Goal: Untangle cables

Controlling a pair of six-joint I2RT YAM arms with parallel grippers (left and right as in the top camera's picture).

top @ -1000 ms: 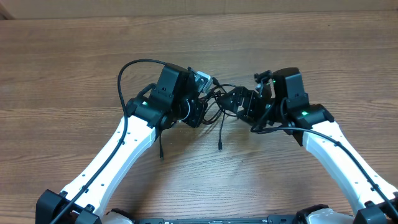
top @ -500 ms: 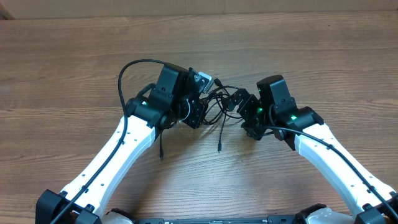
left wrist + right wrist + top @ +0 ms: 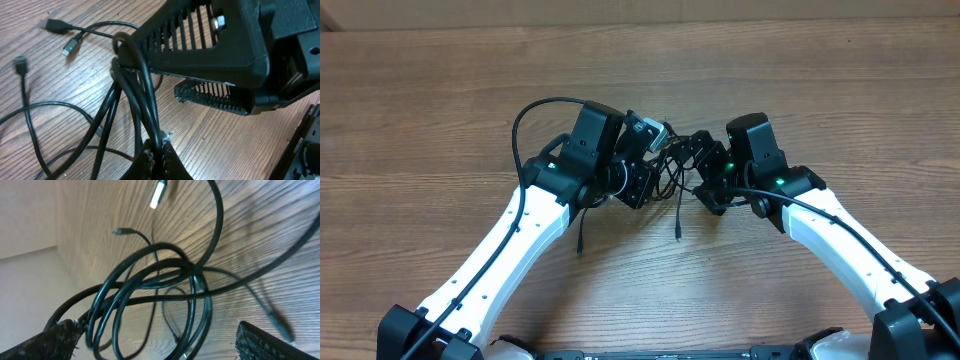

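From overhead, the cables (image 3: 672,168) sit bunched a little toward 12 o'clock of the middle of the wooden table (image 3: 440,80). My left gripper (image 3: 650,150) pushes into the knot from 9 o'clock and my right gripper (image 3: 705,168) from 3 o'clock, so the two nearly meet over it. One loose strand drops toward 6 o'clock and ends in a small plug (image 3: 677,236) hanging above the wood. From this height I cannot tell how either pair of fingers stands. In my left wrist view, my left gripper (image 3: 156,152) is at 6 o'clock and clenched tight on a bundle of cable strands (image 3: 142,95). They rise out of the pinch toward 11 o'clock and bend over at a sharp kink. The ribbed black finger (image 3: 210,45) of my other arm fills the area from 12 to 3 o'clock, just beside that kink. Three plug ends (image 3: 50,24) dangle above the table toward 10 o'clock, and slack loops trail off to 8 o'clock. In my right wrist view, my right gripper (image 3: 155,330) is released, with one fingertip at 8 o'clock and the other at 4 o'clock, well apart. Several overlapping loops (image 3: 150,277) hang in the middle between them, and some strands run down against the 8 o'clock finger (image 3: 57,335). A silver-tipped plug (image 3: 158,192) shows blurred at 12 o'clock.
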